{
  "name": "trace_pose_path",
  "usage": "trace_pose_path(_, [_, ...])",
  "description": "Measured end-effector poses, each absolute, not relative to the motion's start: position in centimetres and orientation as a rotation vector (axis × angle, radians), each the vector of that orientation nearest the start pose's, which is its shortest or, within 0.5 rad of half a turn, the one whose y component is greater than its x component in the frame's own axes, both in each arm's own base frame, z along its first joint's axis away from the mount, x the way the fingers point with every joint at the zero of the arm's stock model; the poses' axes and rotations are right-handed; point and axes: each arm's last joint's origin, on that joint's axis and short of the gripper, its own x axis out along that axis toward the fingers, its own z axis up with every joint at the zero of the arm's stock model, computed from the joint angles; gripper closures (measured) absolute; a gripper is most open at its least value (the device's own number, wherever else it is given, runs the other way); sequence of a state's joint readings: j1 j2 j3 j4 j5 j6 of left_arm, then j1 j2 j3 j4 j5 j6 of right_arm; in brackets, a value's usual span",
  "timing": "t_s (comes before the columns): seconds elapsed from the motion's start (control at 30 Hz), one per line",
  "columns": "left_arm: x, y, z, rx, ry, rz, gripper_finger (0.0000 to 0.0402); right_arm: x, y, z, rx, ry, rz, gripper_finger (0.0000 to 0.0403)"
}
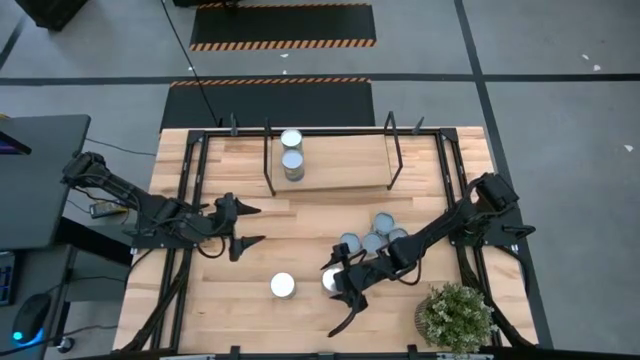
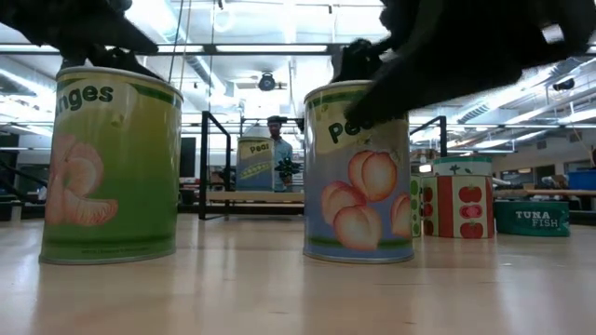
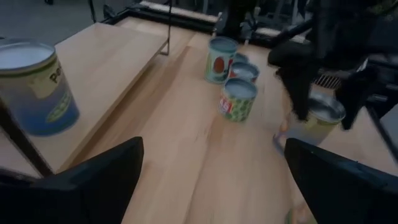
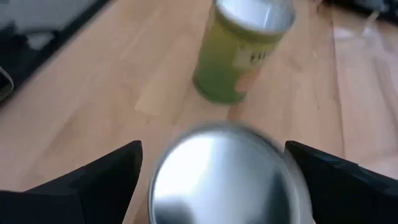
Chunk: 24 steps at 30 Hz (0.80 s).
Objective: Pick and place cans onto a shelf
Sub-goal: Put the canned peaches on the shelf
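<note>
Two cans [image 1: 292, 154] sit on the shelf [image 1: 340, 170], six remain, and my open right gripper [image 1: 338, 287] straddles the peach can [image 2: 358, 172].

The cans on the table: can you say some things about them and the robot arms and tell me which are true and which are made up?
1. Two cans already stand on the shelf. True.
2. The right gripper is over the peach can with its fingers open. True.
3. The left gripper is holding a can. False: it is open and holds nothing.
4. The potted plant is on the shelf. False: it stands at the table's near right corner.
5. A green orange-label can stands alone left of the peach can. True.
</note>
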State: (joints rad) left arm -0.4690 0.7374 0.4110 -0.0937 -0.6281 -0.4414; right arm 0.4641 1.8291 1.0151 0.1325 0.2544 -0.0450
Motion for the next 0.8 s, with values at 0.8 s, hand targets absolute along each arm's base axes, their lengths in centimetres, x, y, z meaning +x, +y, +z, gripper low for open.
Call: trace_pose_path(0.8, [15.5,-4.1,22.2,-0.333,0.291,0.358,0.0006,35.0,7.3,22.6,-0.26,0.524,0.073,0.008])
